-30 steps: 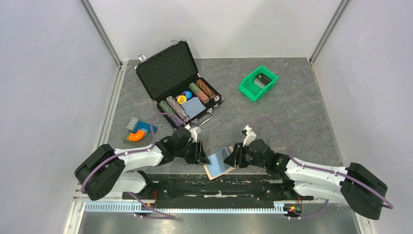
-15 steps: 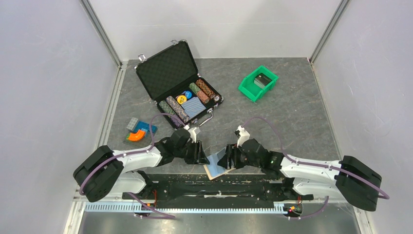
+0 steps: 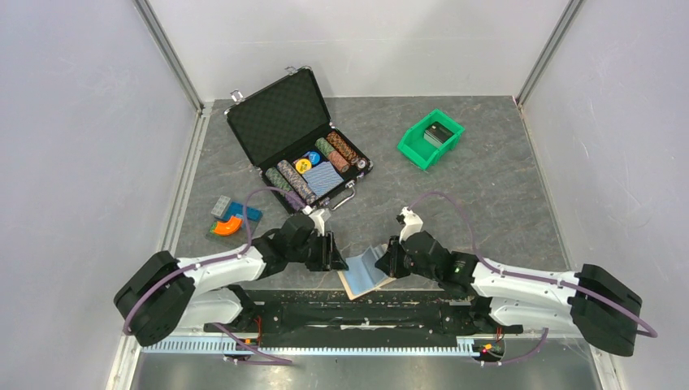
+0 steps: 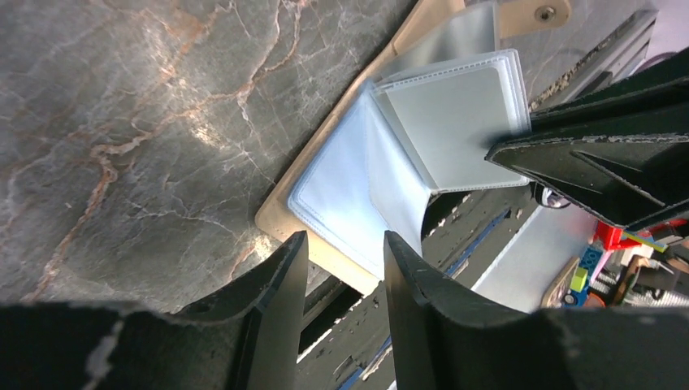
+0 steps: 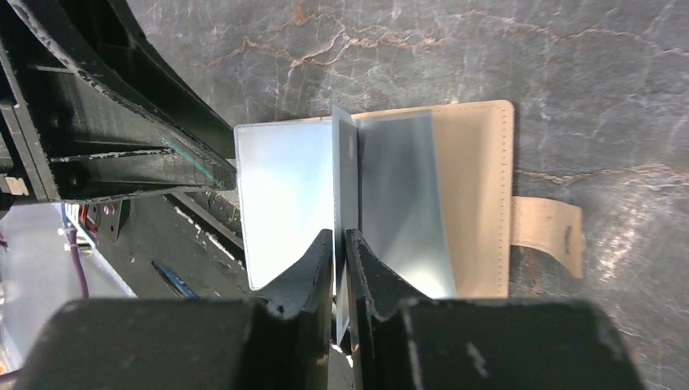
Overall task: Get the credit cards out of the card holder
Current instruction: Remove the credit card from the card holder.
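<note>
**One wrong tug could lift everything**

Tan card holder (image 3: pixel 363 275) lies open at the counter's (image 3: pixel 487 187) near edge. Right gripper (image 5: pixel 340 240) pinches an upright plastic leaf (image 5: pixel 344 154); left gripper (image 4: pixel 341 252) hovers spread, empty. Unpinned, the holder may rise with the leaf, yielding no card.

Between left end effector (image 4: pixel 343 244) and right end effector (image 5: pixel 340 236) at the near edge, the card holder (image 3: pixel 357 283) (case (image 3: pixel 280 122) behind-left, bin (image 3: pixel 416 148) behind-right)

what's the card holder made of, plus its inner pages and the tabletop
The card holder looks like matte tan leather or faux leather, with stitching along its edge. Its clear sleeves look like thin glossy plastic, translucent and reflective. The table looks like veined grey stone, perhaps a printed laminate.
</note>
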Tool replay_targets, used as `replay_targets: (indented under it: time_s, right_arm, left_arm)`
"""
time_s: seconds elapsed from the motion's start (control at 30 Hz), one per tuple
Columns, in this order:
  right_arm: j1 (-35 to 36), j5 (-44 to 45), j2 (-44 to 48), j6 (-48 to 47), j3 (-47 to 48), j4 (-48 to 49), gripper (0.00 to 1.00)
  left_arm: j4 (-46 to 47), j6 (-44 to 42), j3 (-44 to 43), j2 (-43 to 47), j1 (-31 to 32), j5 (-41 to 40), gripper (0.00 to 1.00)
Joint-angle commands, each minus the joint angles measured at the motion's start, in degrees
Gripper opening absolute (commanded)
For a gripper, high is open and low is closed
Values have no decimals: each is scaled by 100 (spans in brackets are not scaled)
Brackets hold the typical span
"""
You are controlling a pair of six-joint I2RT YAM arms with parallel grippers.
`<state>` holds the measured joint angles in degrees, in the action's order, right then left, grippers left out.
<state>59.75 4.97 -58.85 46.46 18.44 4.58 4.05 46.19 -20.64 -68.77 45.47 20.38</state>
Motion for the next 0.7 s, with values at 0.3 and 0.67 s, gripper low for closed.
replay_targets:
  time_s: [0.3, 0.67]
  right_arm:
    - [20, 1203, 623, 9, -43, -383, 0]
    - [22, 1141, 599, -9, 143, -504, 23]
  left_arm:
    - [-926, -234, -1403, -362, 32, -563, 45]
    - [373, 88, -1175, -954, 132, 371, 43]
